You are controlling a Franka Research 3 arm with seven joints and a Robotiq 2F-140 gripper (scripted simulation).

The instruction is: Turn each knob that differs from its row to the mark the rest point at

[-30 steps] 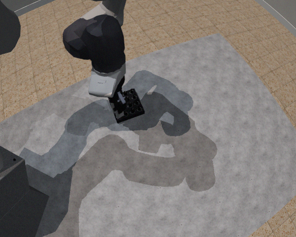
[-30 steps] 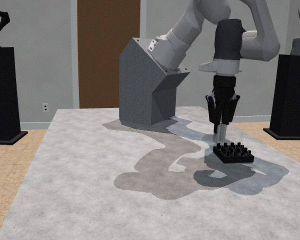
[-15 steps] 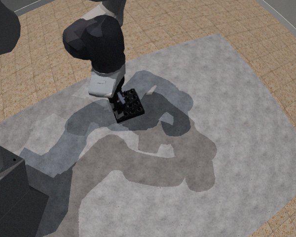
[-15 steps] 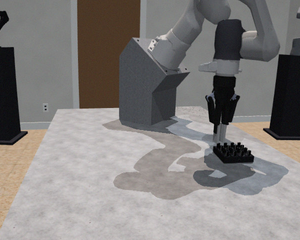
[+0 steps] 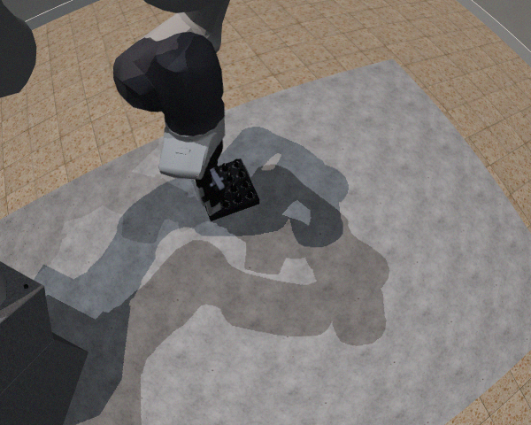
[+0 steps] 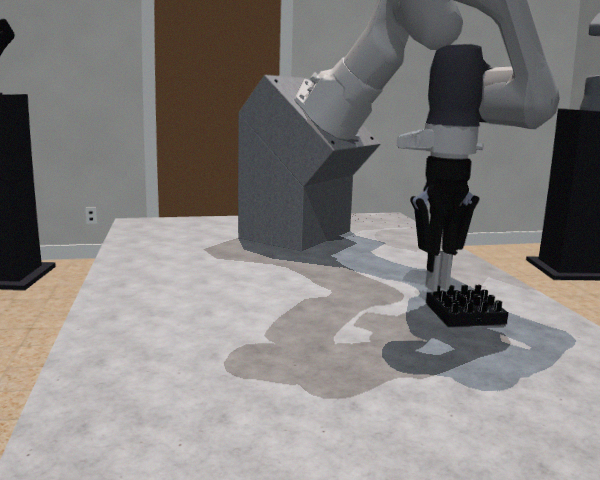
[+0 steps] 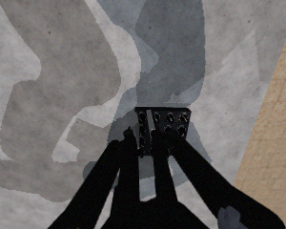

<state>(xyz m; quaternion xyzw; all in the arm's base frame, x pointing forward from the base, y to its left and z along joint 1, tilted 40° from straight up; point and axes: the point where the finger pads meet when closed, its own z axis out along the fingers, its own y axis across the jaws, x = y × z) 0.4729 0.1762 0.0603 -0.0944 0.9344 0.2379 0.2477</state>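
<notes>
The black knob box [image 5: 234,208] [image 6: 465,320] [image 7: 162,109] stands on the table, with its knobs upward. My gripper [image 5: 209,187] [image 6: 439,285] [image 7: 142,117] points down over the box's far left corner in the exterior view. Its light grey fingertips stand a small gap apart at about knob height. A corner knob [image 6: 438,290] [image 7: 142,117] shows between or just beside them; contact cannot be seen. The white lines and printed names are too small and dark to read. The fingers hide part of the box in the wrist view.
The grey table [image 5: 439,228] [image 6: 160,361] [image 7: 229,95] reaches well past the box and bears broad arm shadows. The arm's grey pedestal [image 5: 23,347] [image 6: 274,180] stands at the table's far side in the exterior view.
</notes>
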